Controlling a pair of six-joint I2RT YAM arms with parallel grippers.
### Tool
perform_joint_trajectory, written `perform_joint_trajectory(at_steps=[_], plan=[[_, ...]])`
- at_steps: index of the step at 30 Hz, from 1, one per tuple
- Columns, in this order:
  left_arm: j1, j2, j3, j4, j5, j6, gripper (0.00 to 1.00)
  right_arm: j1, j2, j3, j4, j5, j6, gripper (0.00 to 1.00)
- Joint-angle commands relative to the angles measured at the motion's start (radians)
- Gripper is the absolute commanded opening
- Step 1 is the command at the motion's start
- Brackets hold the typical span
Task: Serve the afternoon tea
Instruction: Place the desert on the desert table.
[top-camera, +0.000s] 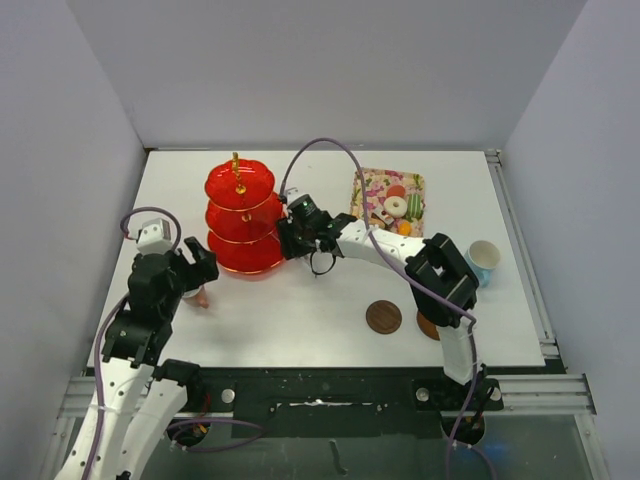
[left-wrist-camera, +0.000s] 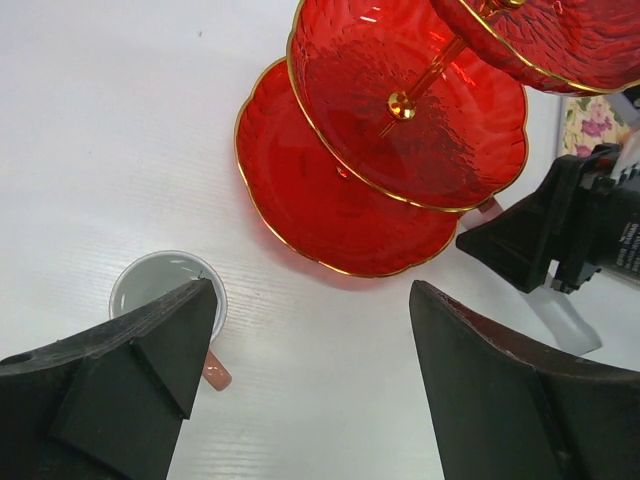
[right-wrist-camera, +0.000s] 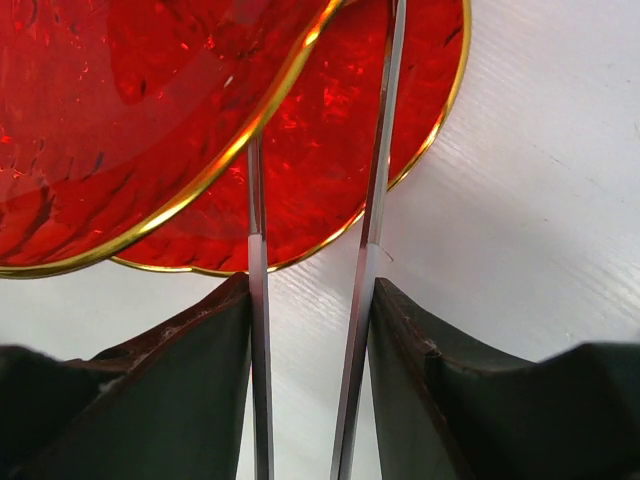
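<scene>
Tongs (right-wrist-camera: 258, 330) at stand (right-wrist-camera: 330, 170) rim

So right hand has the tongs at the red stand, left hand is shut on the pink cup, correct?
Not quite. The left hand is open, not shut: the left wrist view shows its jaws wide apart, with the pink cup standing by one finger, not clamped. The rest holds: the right hand has the tongs at the red stand.

Stand (top-camera: 242, 225) blocks the tongs (right-wrist-camera: 258, 330) ahead; table (top-camera: 300, 310) centre lies open
</scene>
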Motion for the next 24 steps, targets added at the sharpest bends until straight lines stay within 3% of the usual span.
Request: perform_joint_trajectory(at_steps=[1,24], plan=[[0.007,-0.055,0.032,0.034,0.004,0.008,0.77,0.024,-0.007,0.025,0.120,0.019,-0.034,0.39],[0.006,-0.133,0.007,0.045,-0.009,-0.009,0.80,0.019,-0.025,0.083,0.034,0.049,0.034,0.52]])
